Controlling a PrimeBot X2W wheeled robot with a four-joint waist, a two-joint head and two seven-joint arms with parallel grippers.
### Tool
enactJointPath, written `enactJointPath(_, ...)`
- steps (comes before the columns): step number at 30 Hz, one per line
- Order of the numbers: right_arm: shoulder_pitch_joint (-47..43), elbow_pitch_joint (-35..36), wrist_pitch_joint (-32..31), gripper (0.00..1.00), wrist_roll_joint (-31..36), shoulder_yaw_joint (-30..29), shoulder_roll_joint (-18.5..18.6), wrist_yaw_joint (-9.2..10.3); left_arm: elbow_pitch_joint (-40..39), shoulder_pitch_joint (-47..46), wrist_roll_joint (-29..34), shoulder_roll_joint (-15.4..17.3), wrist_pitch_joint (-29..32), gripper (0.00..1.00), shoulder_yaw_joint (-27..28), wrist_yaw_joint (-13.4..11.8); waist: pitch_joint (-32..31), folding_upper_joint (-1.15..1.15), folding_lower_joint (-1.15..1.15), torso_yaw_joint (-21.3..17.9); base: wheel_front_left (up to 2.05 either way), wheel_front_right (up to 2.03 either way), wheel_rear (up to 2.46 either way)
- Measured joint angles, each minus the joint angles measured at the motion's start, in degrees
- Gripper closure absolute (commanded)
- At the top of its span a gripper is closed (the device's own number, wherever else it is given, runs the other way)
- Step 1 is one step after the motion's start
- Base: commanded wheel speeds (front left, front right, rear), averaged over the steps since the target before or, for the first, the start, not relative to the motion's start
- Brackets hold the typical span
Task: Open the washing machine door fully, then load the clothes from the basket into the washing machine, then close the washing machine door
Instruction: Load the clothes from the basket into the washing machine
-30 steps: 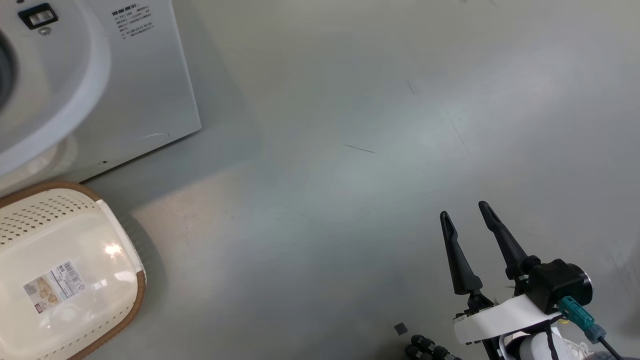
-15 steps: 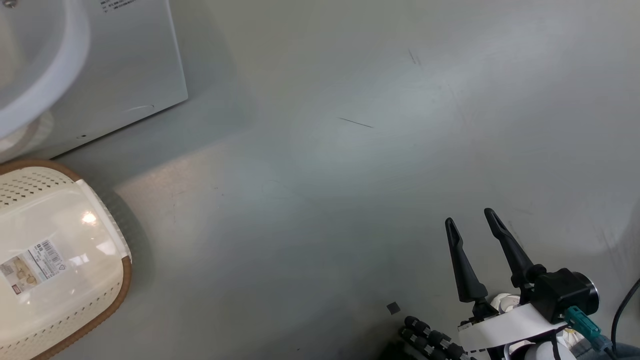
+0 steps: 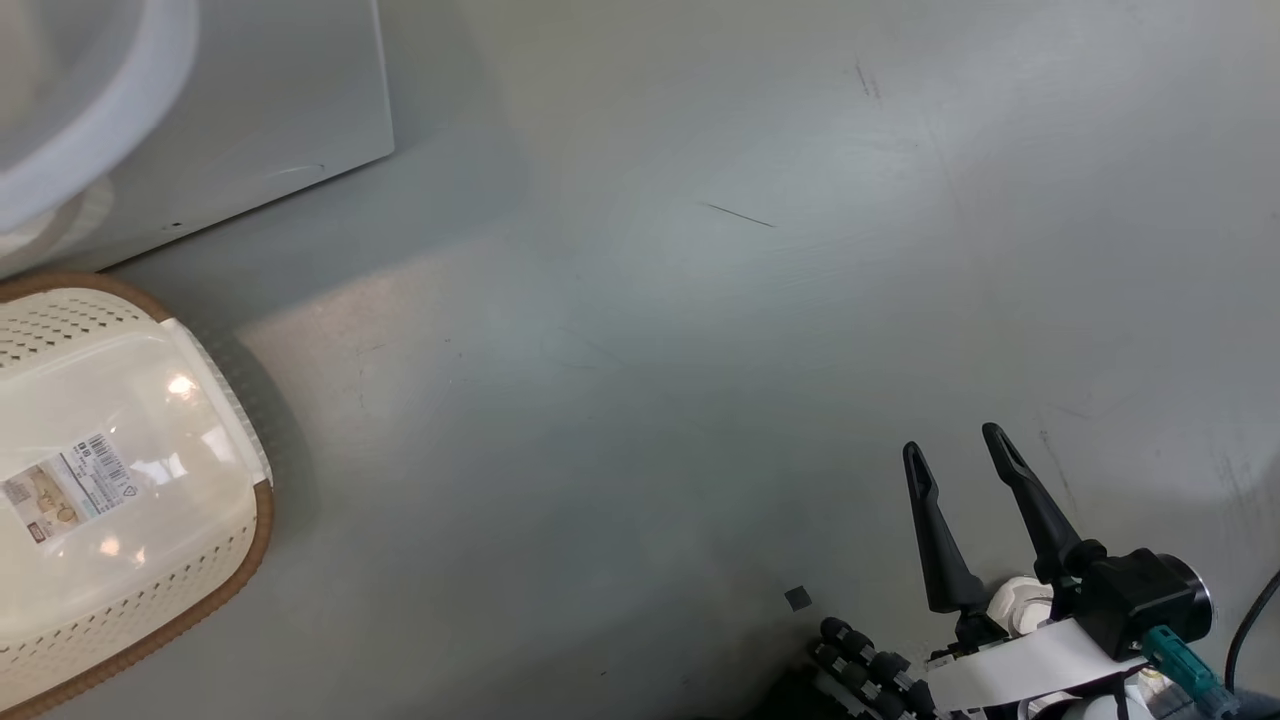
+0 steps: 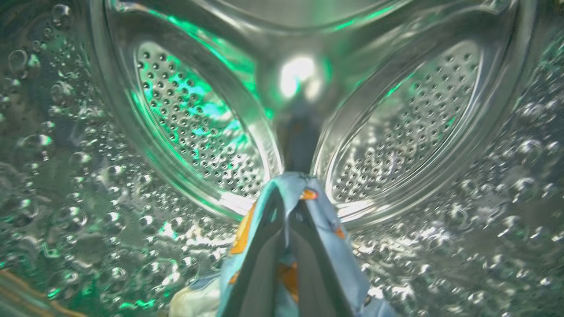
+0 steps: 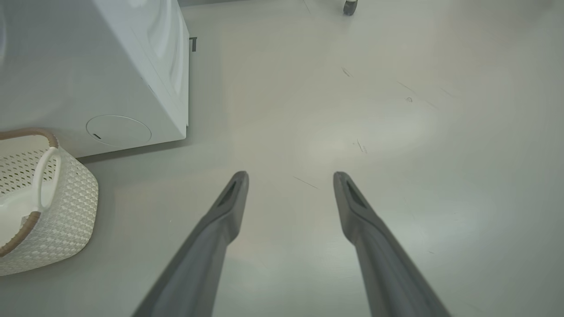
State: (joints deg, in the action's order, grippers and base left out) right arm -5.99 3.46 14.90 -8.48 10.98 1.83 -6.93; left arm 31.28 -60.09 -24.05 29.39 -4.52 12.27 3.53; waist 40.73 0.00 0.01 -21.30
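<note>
Carefully, with my left gripper (image 4: pixel 287 215) pinching the clothes (image 4: pixel 328 222) at lower centre, I judged releasing deep inside the drum (image 4: pixel 198 145) wisest.

Head camera tilted steeply down at the floor (image 3: pixel 640 350).
Left wrist close-up inside the drum (image 4: pixel 198 132); right wrist, low, shares basket (image 5: pixel 66 220) and washing machine (image 5: pixel 88 66) with head.

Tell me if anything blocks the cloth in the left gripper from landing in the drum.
Nothing visible does. The left gripper, shut on the blue cloth, is inside the drum, and nothing shows between the cloth and the drum ahead.
</note>
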Motion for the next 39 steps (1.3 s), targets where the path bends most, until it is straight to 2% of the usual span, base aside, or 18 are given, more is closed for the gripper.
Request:
enactJointPath(3, 0.1, 0.0, 0.0, 0.00, 0.0, 0.1, 0.0, 0.00, 2.3, 0.0, 1.4, 0.0, -0.1, 0.78, -1.5, 0.1, -0.2, 0.00, 0.00, 0.7, 0.00, 0.00, 0.00)
enactJointPath(5, 0.2, -0.1, 0.0, 0.00, 0.0, 0.2, 0.0, -0.01, 3.9, 0.1, 2.1, 0.0, -0.6, 0.66, -2.3, 0.1, -0.5, 0.00, 0.00, 1.0, 0.00, 0.00, 0.00)
enactJointPath(8, 0.2, -0.2, 0.0, 0.00, 0.0, 0.4, 0.0, -0.01, 6.0, 0.2, 3.4, 0.1, -0.8, 0.54, -3.1, 0.1, -1.2, 0.00, 0.00, 1.3, 0.00, 0.00, 0.00)
enactJointPath(9, 0.2, -0.4, 0.0, 0.00, 0.0, 0.5, 0.0, -0.01, 6.8, 0.2, 3.8, 0.1, -0.8, 0.34, -3.2, 0.1, -1.4, 0.00, 0.00, 1.4, 0.00, 0.00, 0.00)
enactJointPath(11, 0.2, -0.6, 0.0, 0.00, 0.0, 0.5, 0.0, -0.01, 8.7, 0.2, 4.1, 0.1, -0.4, 0.01, -3.4, 0.0, -1.9, 0.00, 0.00, 1.6, 0.00, 0.00, 0.00)
enactJointPath(27, 2.1, -2.5, 0.0, 0.00, 0.1, -0.1, 0.0, -0.01, 18.3, 0.0, 4.0, -6.1, -2.7, 0.00, -5.7, -0.5, -6.6, 0.00, 0.00, 4.7, 0.00, 0.00, 0.00)
enactJointPath(33, 2.6, -4.1, 0.0, 0.00, 0.6, -0.5, 0.1, -0.02, 21.7, 0.0, 4.2, -9.1, -3.2, 0.00, -6.9, -0.5, -9.2, 0.00, -0.01, 7.1, 0.00, 0.00, 0.00)
enactJointPath(39, 3.3, -4.4, 0.0, 0.00, 0.7, -0.8, 0.1, -0.02, 22.6, 0.1, 4.2, -10.7, -3.4, 0.00, -8.5, -0.5, -11.0, 0.00, -0.01, 9.7, 0.00, 0.00, 0.00)
